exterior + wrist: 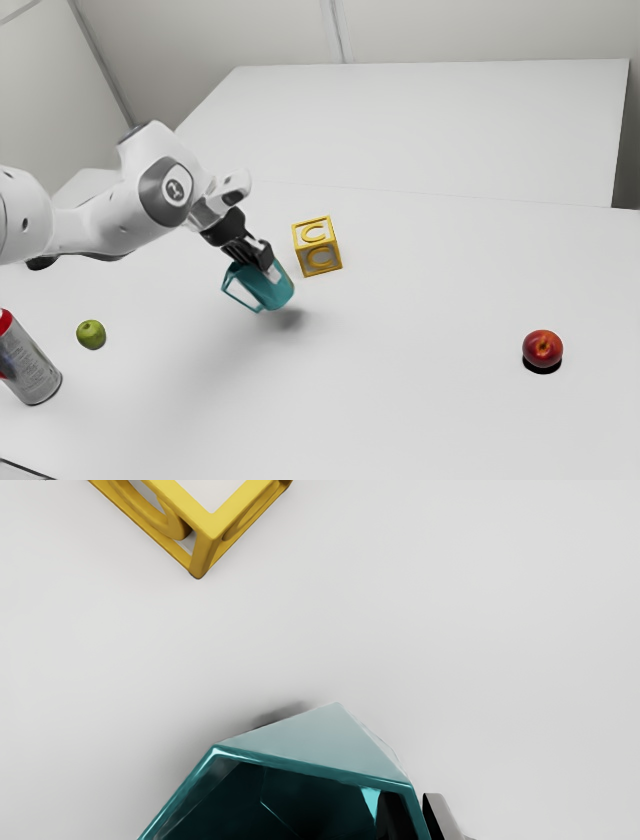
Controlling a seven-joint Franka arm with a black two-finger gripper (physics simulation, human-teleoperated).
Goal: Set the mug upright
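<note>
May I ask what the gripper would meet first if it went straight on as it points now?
Probably the table, with the mug it holds touching before the gripper; the gap is hard to judge.

Mug near block, apple at the exterior view's right

A smooth white table is observed. A block with yellow edges and raised yellow letters is found seated flat on it. Toward the exterior view's left, a small green fruit is recorded, with a silver can with a red top placed upright near it. A red apple, with a dark shadow cast beneath, is noted well apart, toward the exterior view's right
</note>
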